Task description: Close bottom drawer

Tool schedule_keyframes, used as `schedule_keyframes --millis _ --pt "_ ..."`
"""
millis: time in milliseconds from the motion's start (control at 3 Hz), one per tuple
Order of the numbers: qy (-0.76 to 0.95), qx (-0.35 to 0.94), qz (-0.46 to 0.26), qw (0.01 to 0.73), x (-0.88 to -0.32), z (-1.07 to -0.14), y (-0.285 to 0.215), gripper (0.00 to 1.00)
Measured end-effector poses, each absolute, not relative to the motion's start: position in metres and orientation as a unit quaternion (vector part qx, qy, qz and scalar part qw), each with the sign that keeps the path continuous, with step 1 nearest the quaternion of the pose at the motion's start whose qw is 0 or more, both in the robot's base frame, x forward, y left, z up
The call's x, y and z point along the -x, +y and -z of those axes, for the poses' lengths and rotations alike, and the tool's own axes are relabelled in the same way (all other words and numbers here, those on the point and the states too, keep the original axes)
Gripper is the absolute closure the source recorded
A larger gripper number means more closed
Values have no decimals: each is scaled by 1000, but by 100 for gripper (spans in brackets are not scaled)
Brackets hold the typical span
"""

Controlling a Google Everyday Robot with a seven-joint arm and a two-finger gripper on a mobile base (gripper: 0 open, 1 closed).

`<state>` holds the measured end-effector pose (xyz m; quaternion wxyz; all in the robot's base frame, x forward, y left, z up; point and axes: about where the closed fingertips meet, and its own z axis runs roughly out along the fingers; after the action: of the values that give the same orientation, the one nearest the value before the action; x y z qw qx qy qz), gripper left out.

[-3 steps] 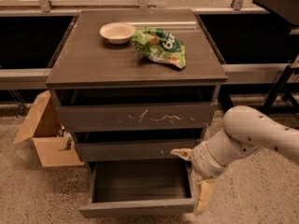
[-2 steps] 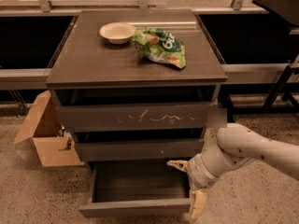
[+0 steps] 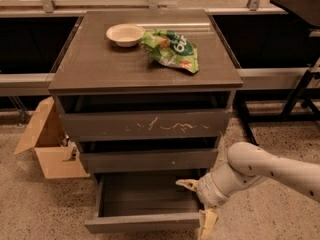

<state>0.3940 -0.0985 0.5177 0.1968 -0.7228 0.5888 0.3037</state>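
Since 1 s ago the pale two-finger gripper (image 3: 196, 205) is sitting lower and slightly further left, at the right end of the dark grey-brown bottom drawer (image 3: 140, 223). The drawer itself is lying where it was, pulled well out w/ its shallow dark box showing. A white arm (image 3: 270, 169) is reaching in from the right. The cream fingers (image 3: 184, 184) are spreading wide, holding nothing: one is pointing left over the box's right rear, the other is hanging down just beside the right end of the plain front. Contact w/ the front — can't tell. Above, the middle drawer front (image 3: 147, 160) and the taller, pale-scratched top drawer front (image 3: 145, 125) are sitting much further in. On the grey-brown cabinet top surface (image 3: 100, 69) a round cream bowl (image 3: 125, 34) is resting just beside a crumpled green snack bag (image 3: 172, 49). An open brown cardboard box (image 3: 47, 144) is standing on the floor, left of the cabinet.
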Motion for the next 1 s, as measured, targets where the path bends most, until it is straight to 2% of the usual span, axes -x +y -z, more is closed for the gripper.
schedule_keyframes --millis 1000 --pt "581 713 -346 185 -396 -374 -103 0"
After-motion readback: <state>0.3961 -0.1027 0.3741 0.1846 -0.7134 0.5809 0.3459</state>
